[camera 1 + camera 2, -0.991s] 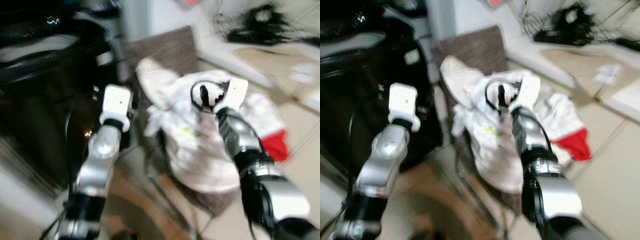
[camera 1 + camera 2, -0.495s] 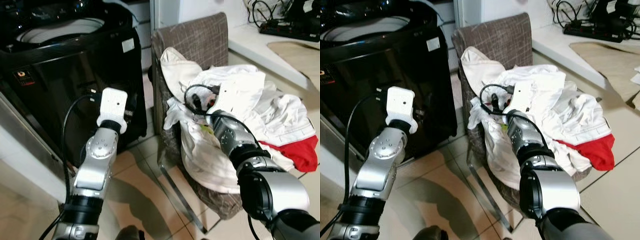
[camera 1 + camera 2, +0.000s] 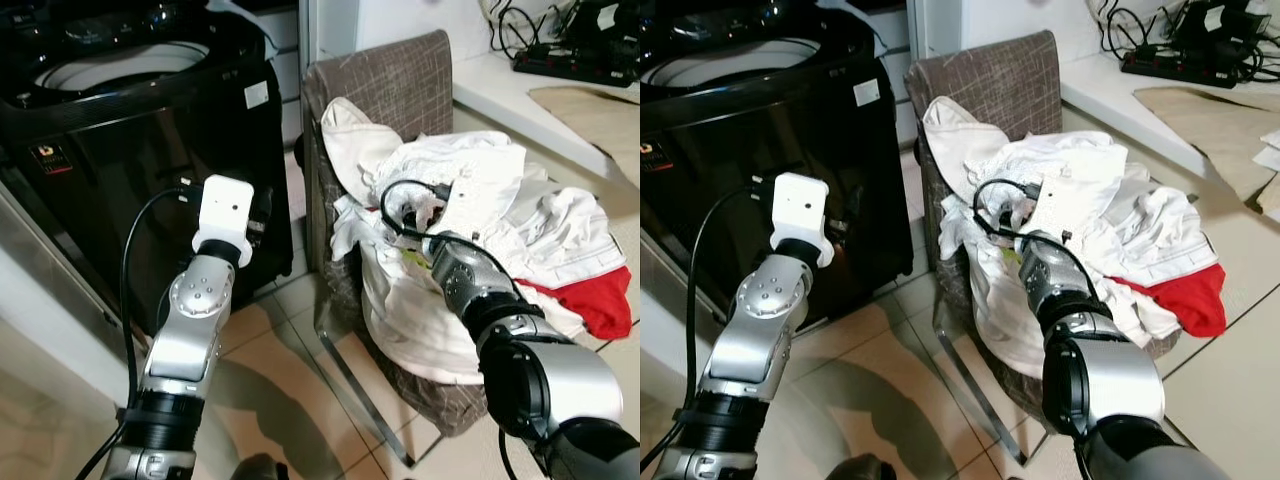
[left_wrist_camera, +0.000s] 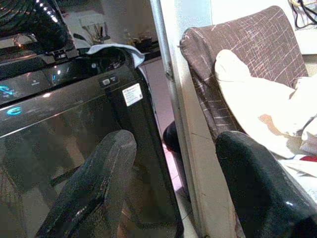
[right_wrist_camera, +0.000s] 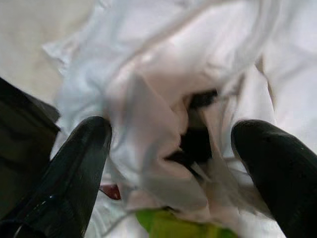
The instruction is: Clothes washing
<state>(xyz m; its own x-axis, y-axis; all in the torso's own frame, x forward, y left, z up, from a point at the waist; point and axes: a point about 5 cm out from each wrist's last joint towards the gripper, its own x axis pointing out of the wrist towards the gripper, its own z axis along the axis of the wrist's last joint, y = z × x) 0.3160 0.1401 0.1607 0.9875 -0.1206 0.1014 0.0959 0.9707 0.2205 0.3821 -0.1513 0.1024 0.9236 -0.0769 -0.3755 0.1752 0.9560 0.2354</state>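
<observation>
**Right gripper at the laundry pile, fingers spread**

Your right gripper (image 5: 171, 153) sits in the heap of white clothes (image 3: 1080, 215) on the brown fabric chair (image 3: 990, 85), its fingers spread on either side of a bunched white fold without pinching it. A red garment (image 3: 1185, 295) lies at the pile's far right edge. Your left gripper (image 4: 173, 193) is also spread, empty, raised just beside the black washing machine (image 3: 130, 150).

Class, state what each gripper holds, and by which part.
Nothing is held. The right gripper is open over the white clothes on the chair; the left gripper is open.
</observation>
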